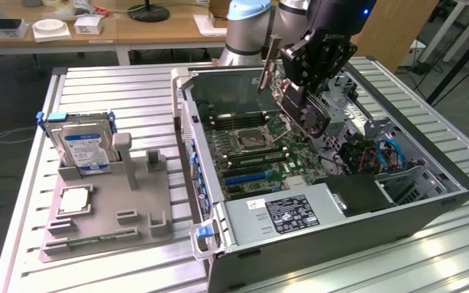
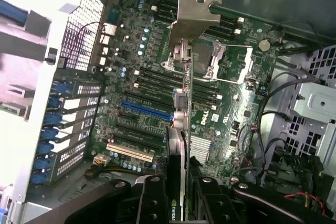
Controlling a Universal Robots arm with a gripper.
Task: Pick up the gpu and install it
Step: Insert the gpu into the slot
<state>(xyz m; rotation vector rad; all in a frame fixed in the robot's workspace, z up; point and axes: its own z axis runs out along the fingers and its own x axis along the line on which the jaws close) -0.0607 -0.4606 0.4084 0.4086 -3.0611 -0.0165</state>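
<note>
The gpu (image 1: 304, 113), a thin dark card with a metal end bracket (image 1: 268, 64), hangs tilted above the motherboard (image 1: 255, 152) inside the open computer case (image 1: 332, 244). My gripper (image 1: 312, 73) is shut on its upper edge. In the wrist view I look along the card's edge (image 2: 182, 129), with the silver bracket (image 2: 192, 19) at its far end and my black fingers (image 2: 152, 203) on either side of the card. The card is held clear of the board, above the row of expansion slots, near the blue slot (image 2: 147, 111).
A grey fixture (image 1: 137, 207) at the exterior view's left holds a silver hard drive (image 1: 85, 149), a processor (image 1: 73, 200) and a memory stick (image 1: 96, 239). In the case, a power supply (image 1: 287, 213) and cables (image 1: 381, 152) flank the board. Desks stand behind.
</note>
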